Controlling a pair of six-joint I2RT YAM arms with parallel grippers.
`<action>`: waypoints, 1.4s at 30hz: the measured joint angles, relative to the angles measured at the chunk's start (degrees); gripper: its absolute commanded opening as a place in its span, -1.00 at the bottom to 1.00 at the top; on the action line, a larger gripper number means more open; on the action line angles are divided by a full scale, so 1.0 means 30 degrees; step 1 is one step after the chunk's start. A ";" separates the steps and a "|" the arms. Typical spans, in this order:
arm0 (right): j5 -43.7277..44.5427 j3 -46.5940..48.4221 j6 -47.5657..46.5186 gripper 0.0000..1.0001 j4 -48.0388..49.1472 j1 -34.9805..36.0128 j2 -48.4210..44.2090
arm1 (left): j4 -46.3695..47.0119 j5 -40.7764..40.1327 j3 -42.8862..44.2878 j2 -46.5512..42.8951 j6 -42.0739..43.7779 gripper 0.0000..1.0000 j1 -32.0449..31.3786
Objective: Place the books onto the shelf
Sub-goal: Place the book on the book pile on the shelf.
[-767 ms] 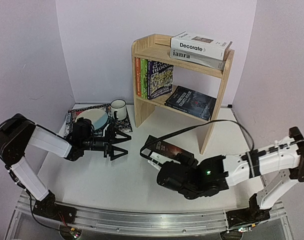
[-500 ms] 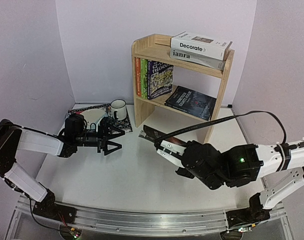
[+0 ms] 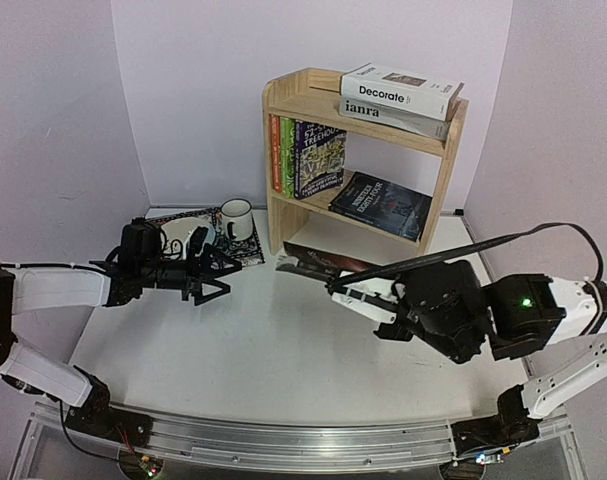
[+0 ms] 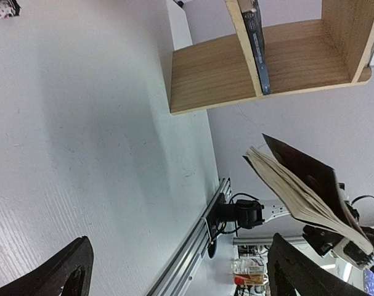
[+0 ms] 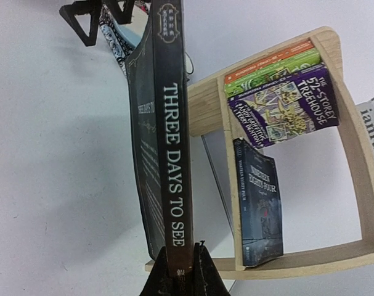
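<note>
Now my right claw [image 3: 351, 290] is clamped on one end of the black book [image 3: 308, 262]. The book has risen off the table [image 3: 263, 350] since a moment ago and juts out ahead of the fingers, with the shelf [image 3: 435, 215] just beyond. My left claw [image 3: 219, 278] has drawn back toward the placemat [image 3: 248, 250], and its jaws are now spread wide on nothing. The other books [image 3: 398, 90] sit on the shelf.

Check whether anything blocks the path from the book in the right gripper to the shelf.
Nothing visible does: only bare table lies between Three Days to See, in the right gripper, and the shelf.
</note>
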 measured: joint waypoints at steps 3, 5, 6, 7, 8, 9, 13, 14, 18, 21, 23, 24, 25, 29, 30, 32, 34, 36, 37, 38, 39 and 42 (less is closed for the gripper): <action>-0.0006 0.0611 -0.0619 -1.00 -0.0091 -0.0013 -0.1120 | -0.3053 -0.1450 0.1432 -0.0658 0.1855 0.99 0.0024; 0.0076 0.1093 -0.1076 -1.00 -0.0117 -0.0045 -0.1658 | -0.4794 -0.2492 0.2283 -0.1169 0.2976 0.99 0.0030; 0.0145 0.1333 -0.1356 -1.00 -0.0117 -0.0051 -0.1807 | -0.5503 -0.2990 0.2609 -0.1449 0.3490 0.99 0.0036; 0.0219 0.1541 -0.1586 -1.00 -0.0112 -0.0080 -0.1876 | -0.6006 -0.3342 0.2825 -0.1708 0.3833 0.99 0.0046; 0.0348 0.1791 -0.1887 -1.00 -0.0121 -0.0147 -0.1872 | -0.6520 -0.3747 0.2984 -0.2009 0.4222 0.99 0.0050; 0.0447 0.2019 -0.2170 -1.00 -0.0143 -0.0237 -0.1827 | -0.6933 -0.4047 0.3076 -0.2273 0.4561 0.99 0.0056; 0.0768 0.3166 -0.3218 -1.00 -0.0226 -0.0963 -0.1007 | -0.8089 -0.4729 0.3126 -0.2657 0.5293 0.99 0.0081; 0.0818 0.3418 -0.3473 -1.00 -0.0214 -0.1169 -0.0738 | -0.8326 -0.4827 0.3126 -0.2657 0.5402 0.99 0.0081; 0.0904 0.4317 -0.4477 -1.00 -0.0226 -0.2177 0.0402 | -0.8824 -0.5013 0.3126 -0.2671 0.5682 0.99 0.0081; 0.0677 0.5265 -0.5058 -1.00 -0.0281 -0.3450 0.1530 | -0.9034 -0.5116 0.3126 -0.2704 0.5708 0.99 0.0081; 0.0558 0.5934 -0.5397 -1.00 -0.0296 -0.4293 0.2294 | -0.9135 -0.5144 0.3126 -0.2771 0.5731 0.99 0.0081; 0.0510 0.6327 -0.5598 -1.00 -0.0301 -0.4744 0.2743 | -0.9167 -0.5150 0.3126 -0.2803 0.5751 0.99 0.0081; 0.0501 0.6717 -0.5816 -1.00 -0.0280 -0.5164 0.3198 | -0.9206 -0.5157 0.3126 -0.2832 0.5769 0.99 0.0081; 0.0359 0.8067 -0.6496 -1.00 -0.0108 -0.6601 0.4970 | -0.9257 -0.5231 0.3126 -0.2914 0.5820 0.99 0.0081; 0.0243 0.8256 -0.6594 -1.00 -0.0062 -0.6880 0.5319 | -0.9256 -0.5316 0.3126 -0.2927 0.5826 0.99 0.0081; -0.0026 0.8590 -0.6925 -1.00 0.0122 -0.7446 0.6024 | -0.9256 -0.5363 0.3126 -0.2960 0.5832 0.99 0.0081; -0.0065 0.8939 -0.7306 -1.00 0.0332 -0.7919 0.6729 | -0.9252 -0.5429 0.3126 -0.3032 0.5831 0.99 0.0081; -0.0067 0.9146 -0.7697 -1.00 0.0650 -0.8279 0.7328 | -0.9255 -0.5485 0.3118 -0.3159 0.5845 0.99 0.0081; -0.0033 0.9200 -0.7893 -1.00 0.0794 -0.8448 0.7579 | -0.9251 -0.5493 0.3118 -0.3221 0.5873 0.99 0.0081; 0.0026 0.9256 -0.8077 -1.00 0.0900 -0.8604 0.7806 | -0.9255 -0.5506 0.3117 -0.3296 0.5943 0.99 0.0081; 0.0098 0.9306 -0.8262 -1.00 0.0983 -0.8753 0.8031 | -0.9245 -0.5518 0.3102 -0.3385 0.6012 0.99 0.0081; 0.0382 0.9361 -0.8740 -1.00 0.1237 -0.9128 0.8524 | -0.9257 -0.5605 0.2973 -0.3568 0.6148 0.99 0.0081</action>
